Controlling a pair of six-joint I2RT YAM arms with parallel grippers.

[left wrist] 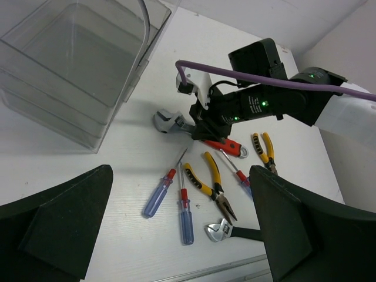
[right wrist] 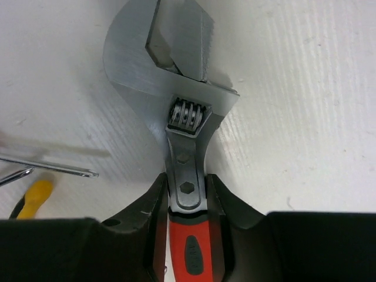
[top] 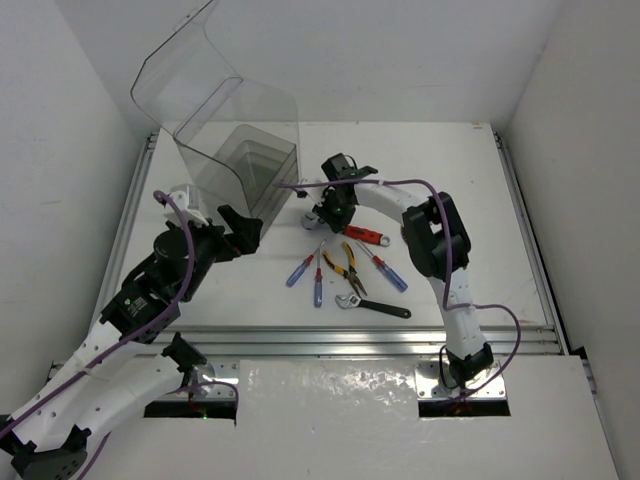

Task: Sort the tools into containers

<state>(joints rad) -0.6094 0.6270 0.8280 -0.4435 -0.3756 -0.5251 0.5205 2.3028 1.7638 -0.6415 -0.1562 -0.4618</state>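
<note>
the clear box [top: 240, 165] stands toward the far left corner of the bench [top: 470, 200]. its rounded lid [top: 185, 60] is thrown back, so the stacked trays inside are open from above and a tool can be dropped in. just in front of it hangs the left gripper [top: 240, 228], fingers spread as wide as they go and holding nothing. it looks parked there, out of the way of the other arm.

right of the box's near corner, the right gripper [top: 322, 218] is bent down onto the red-handled adjustable wrench [right wrist: 176, 111]. the wrist view shows the two fingers drawn in against either side of the shank, where the silver neck meets the red grip. the opening is narrow and both pads look to be touching metal. the hold sits close to the heavy head, probably so the wrench will not tip when raised. the wrench lies flat on the bench, head pointing toward the box, not yet lifted.

toward the near edge, mid-bench, the unsorted tools lie fanned out: two blue-handled screwdrivers [top: 298, 270], yellow-handled pliers [top: 345, 262], a third screwdriver [top: 385, 272] and a black-handled wrench [top: 375, 305].
</note>
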